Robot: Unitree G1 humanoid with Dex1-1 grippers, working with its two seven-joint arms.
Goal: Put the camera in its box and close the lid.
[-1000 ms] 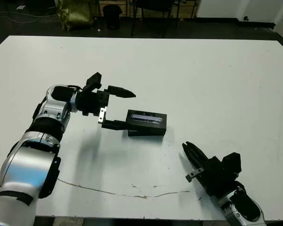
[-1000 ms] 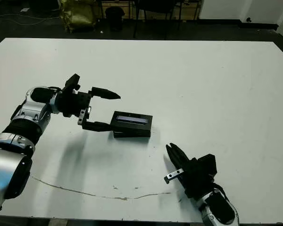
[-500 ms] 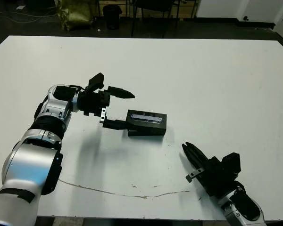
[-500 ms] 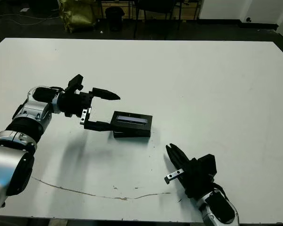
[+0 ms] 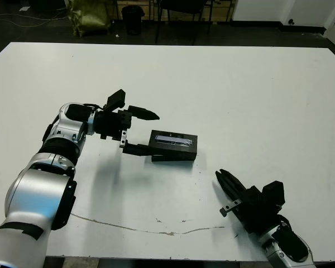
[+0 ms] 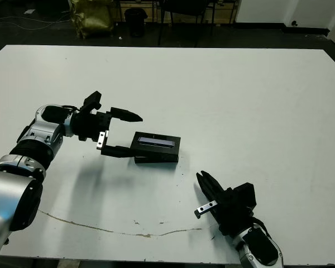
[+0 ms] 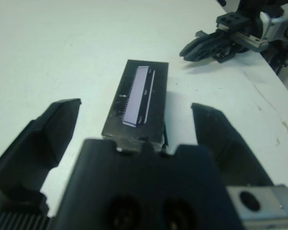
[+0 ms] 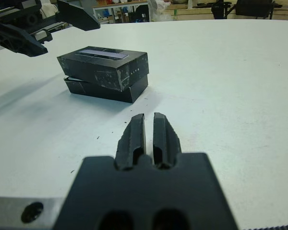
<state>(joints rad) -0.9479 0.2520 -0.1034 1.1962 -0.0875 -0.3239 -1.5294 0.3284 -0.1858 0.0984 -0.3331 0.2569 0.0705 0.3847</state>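
The black box (image 8: 111,91) lies mid-table with the lid (image 5: 173,139) resting on top, its pale strip facing up. In the right wrist view the lid (image 8: 103,65) sits a little offset from the tray below. The camera is hidden. My left gripper (image 5: 154,134) is open at the box's left end; both fingers hang above the table, clear of the box. My right gripper (image 5: 220,175) is shut with nothing in it, near the front edge, to the right of the box and apart from it.
A thin brownish line (image 5: 156,230) runs across the table (image 5: 257,100) near its front edge. Beyond the far edge are dark floor, chair legs and a yellow-green bag (image 5: 90,17).
My left gripper has sunk a little and turned slightly at the box's left end. The box, the lid and the right arm have not moved.
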